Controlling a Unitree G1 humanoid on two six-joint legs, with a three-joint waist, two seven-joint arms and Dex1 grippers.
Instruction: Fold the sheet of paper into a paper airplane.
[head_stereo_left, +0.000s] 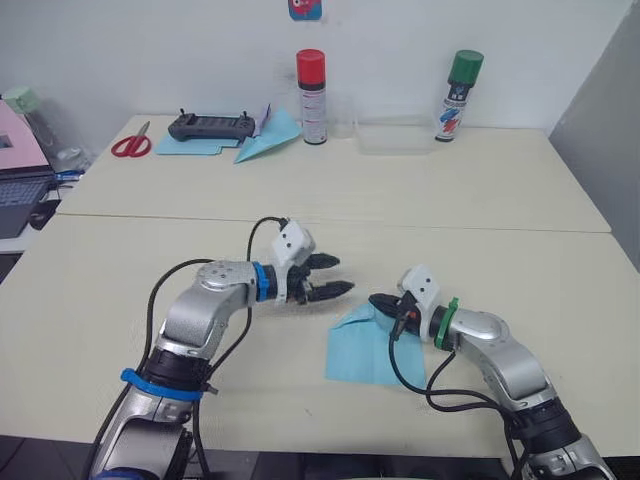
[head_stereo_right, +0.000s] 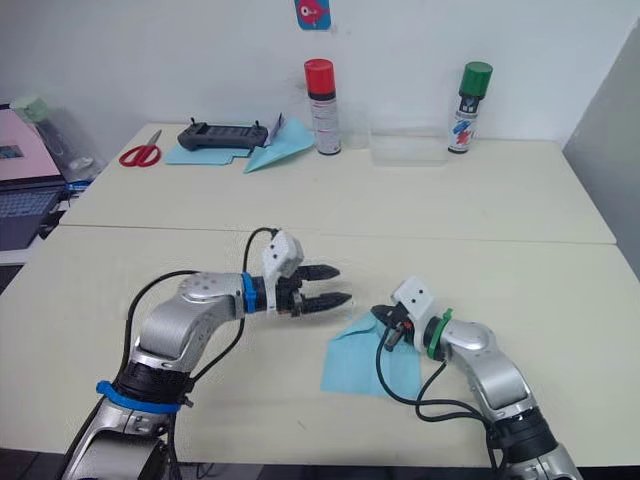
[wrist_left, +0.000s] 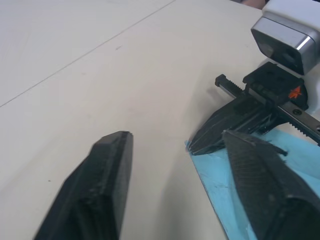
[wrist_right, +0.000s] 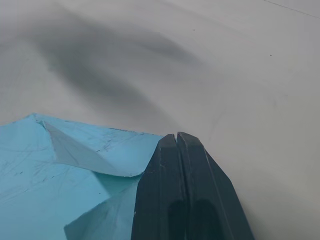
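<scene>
With the right gripper (head_stereo_right: 380, 316) pinched shut on the far corner of the sheet of paper (head_stereo_right: 368, 362) near the worktop's (head_stereo_right: 520, 260) front edge, and the left gripper (head_stereo_right: 332, 285) spread open just beside it, a careless tug could tear or skew the fold.

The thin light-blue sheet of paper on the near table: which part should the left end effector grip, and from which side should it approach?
Probably the free left edge of the thin light-blue sheet of paper, approached low from the robot's left. The open left end effector is already on that side, while the shut right end effector presses the upper corner. Since the sheet lies nearly flat, one finger would have to slide under the edge.
</scene>
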